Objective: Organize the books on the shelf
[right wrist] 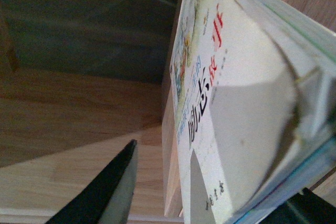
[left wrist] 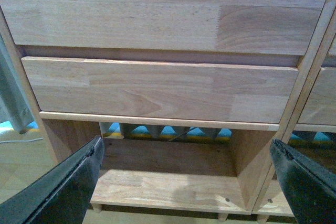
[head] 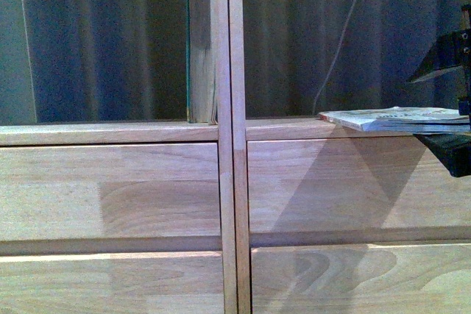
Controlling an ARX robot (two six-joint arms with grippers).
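The light wood shelf [head: 227, 182] fills the front view, with its double upright in the middle. A teal-edged book [head: 199, 49] stands upright in the left cubby, against that upright. A thin white-grey paperback [head: 394, 118] lies flat on the right cubby's floor, overhanging the front edge. My right gripper [head: 423, 108] is open, one finger above and one below the paperback. In the right wrist view the paperback [right wrist: 231, 103] sits between the spread fingers [right wrist: 105, 192]. My left gripper [left wrist: 189, 182] is open and empty, facing the lower drawer fronts [left wrist: 157, 90].
A dark curtain hangs behind the open cubbies, with a white cable [head: 338, 42] running down it. Two flat drawer fronts [head: 110, 196] lie under each cubby. A low open cubby [left wrist: 168, 187] and short peg legs [left wrist: 97, 207] are at the bottom.
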